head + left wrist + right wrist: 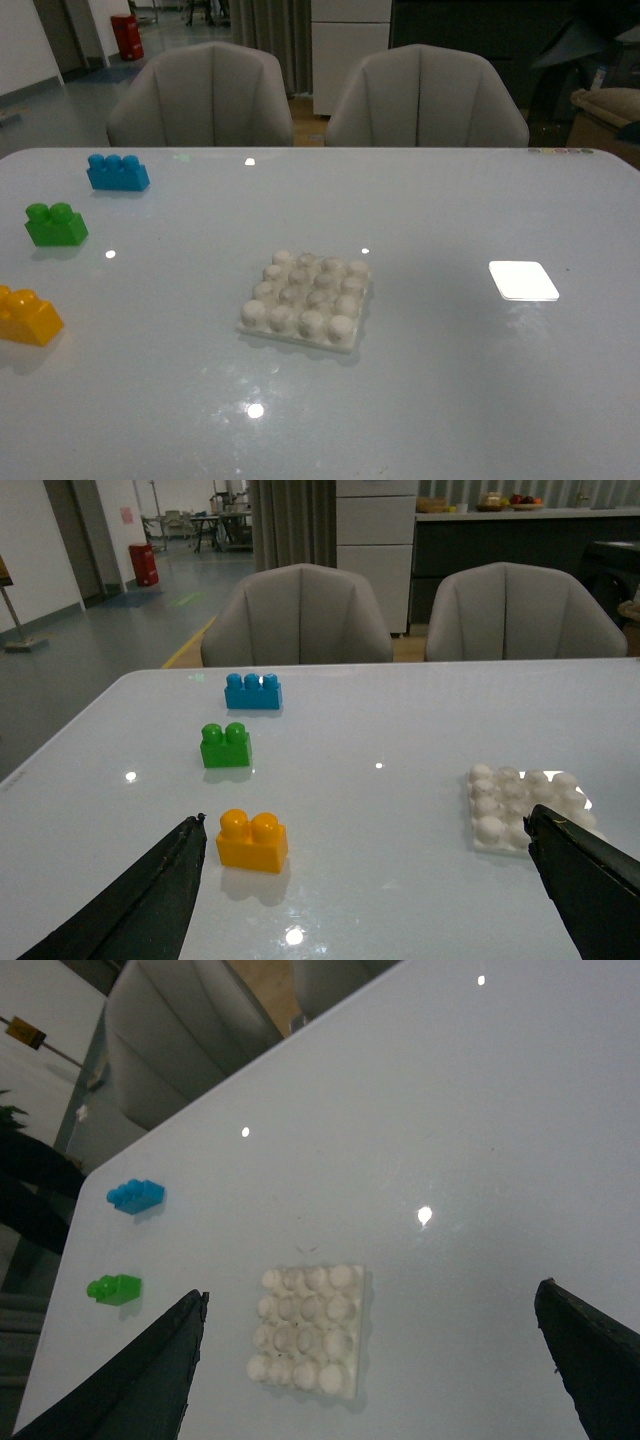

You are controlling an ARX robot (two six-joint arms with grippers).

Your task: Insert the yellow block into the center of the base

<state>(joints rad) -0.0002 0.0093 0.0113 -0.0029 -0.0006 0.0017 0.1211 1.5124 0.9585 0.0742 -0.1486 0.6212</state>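
Observation:
The yellow block [27, 316] lies on the table at the near left edge of the front view, two studs up; the left wrist view shows the yellow block [252, 841] just ahead of one finger. The white studded base [307, 298] sits mid-table, and appears as base [524, 806] and base [308, 1332] in the wrist views. My left gripper [365, 825] is open, above the table between block and base, holding nothing. My right gripper [370, 1300] hangs open and empty high over the base. Only part of the right arm shows in the front view, at the top right.
A green brick [55, 224] and a blue brick [117, 172] lie beyond the yellow one along the left side. A smooth white square patch [523, 280] is on the right. Two grey chairs [203, 95] stand behind the table's far edge.

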